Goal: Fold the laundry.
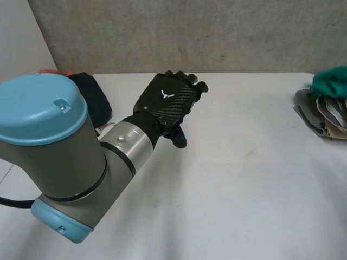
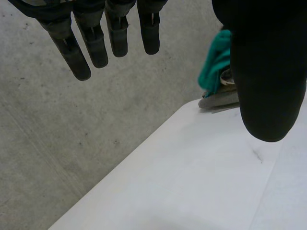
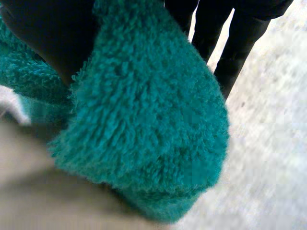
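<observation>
Two hands stand at different points of the job. The right hand (image 3: 45, 36) has a fold of the fluffy teal towel (image 3: 144, 110) pinched between thumb and fingers. It is at the pile of laundry (image 1: 325, 114) by the right edge of the table (image 1: 244, 179), where the towel tops some grey and beige cloths. The left hand (image 1: 168, 100) hangs over the middle of the table, fingers straight and apart, holding nothing. We judge this to be a later point, with the towel being put down on the pile. The next move, as we see it, calls for letting go of the towel on the pile and moving the right hand away. A dark cloth (image 1: 92, 95) lies behind the left arm. We can read no writing; a small white winged mark sits on the back of the left hand.
</observation>
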Robot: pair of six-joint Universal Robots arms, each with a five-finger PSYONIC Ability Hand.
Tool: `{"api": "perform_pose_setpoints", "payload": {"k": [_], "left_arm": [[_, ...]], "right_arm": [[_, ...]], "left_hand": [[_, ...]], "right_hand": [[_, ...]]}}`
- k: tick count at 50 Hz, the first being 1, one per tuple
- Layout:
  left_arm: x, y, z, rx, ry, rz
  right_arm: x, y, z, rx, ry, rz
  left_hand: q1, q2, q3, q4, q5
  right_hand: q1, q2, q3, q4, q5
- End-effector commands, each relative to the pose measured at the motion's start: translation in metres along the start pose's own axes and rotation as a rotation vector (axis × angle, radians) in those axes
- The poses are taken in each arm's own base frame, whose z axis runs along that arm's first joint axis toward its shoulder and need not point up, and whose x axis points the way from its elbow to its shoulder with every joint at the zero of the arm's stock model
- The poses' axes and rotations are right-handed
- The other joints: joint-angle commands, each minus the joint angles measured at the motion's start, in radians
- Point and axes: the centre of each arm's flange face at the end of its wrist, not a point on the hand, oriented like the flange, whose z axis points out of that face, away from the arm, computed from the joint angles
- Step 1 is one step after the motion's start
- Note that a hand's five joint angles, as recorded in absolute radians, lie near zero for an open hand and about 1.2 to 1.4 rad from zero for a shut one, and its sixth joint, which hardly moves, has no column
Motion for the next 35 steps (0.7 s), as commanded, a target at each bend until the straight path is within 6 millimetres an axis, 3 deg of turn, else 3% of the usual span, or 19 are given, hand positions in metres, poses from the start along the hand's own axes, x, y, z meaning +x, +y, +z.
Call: {"api": "perform_pose_setpoints", "payload": {"k": [1,10,14,21,24,26,29,35], "left_arm": [[0.000,0.002,-0.001,-0.008,-0.001,-0.002],[0.001,0.009,-0.001,-0.028,0.003,-0.004],[0.001,0.010,0.000,-0.029,0.002,-0.004],[0.001,0.013,0.000,-0.038,0.004,-0.005],[0.001,0.014,0.000,-0.040,0.003,-0.005],[0.001,0.013,0.001,-0.039,0.002,-0.005],[0.001,0.013,0.000,-0.037,0.002,-0.005],[0.000,0.011,0.000,-0.033,0.001,-0.003]], "right_arm": [[0.015,0.040,-0.023,-0.012,-0.024,-0.030],[0.015,0.057,-0.025,0.000,-0.027,-0.046],[0.000,0.065,-0.020,-0.021,-0.051,-0.013],[-0.013,0.062,-0.010,-0.032,-0.063,-0.004],[-0.016,0.056,-0.008,-0.038,-0.036,-0.022],[-0.014,0.048,-0.007,-0.054,0.005,-0.020],[-0.003,0.015,-0.008,-0.097,0.115,-0.037],[-0.004,-0.016,-0.017,-0.183,0.161,-0.101]], "left_hand": [[-0.026,-0.009,-0.014,-0.011,0.007],[-0.026,-0.009,-0.014,-0.011,0.007],[-0.026,-0.009,-0.014,-0.011,0.007],[-0.026,-0.009,-0.014,-0.011,0.007],[-0.026,-0.009,-0.014,-0.011,0.007],[-0.026,-0.009,-0.014,-0.011,0.007],[-0.026,-0.009,-0.014,-0.011,0.007],[-0.026,-0.009,-0.014,-0.011,0.007]], "right_hand": [[0.397,0.271,0.243,0.202,0.308],[0.397,0.271,0.243,0.202,0.308],[0.397,0.271,0.243,0.202,0.308],[0.397,0.271,0.243,0.202,0.308],[-0.824,-0.951,-0.979,-1.020,-0.914],[-0.824,-0.951,-0.979,-1.020,-0.914],[-0.824,-0.951,-0.979,-1.020,-0.914],[-0.824,-0.951,-0.979,-1.020,-0.914]]}}
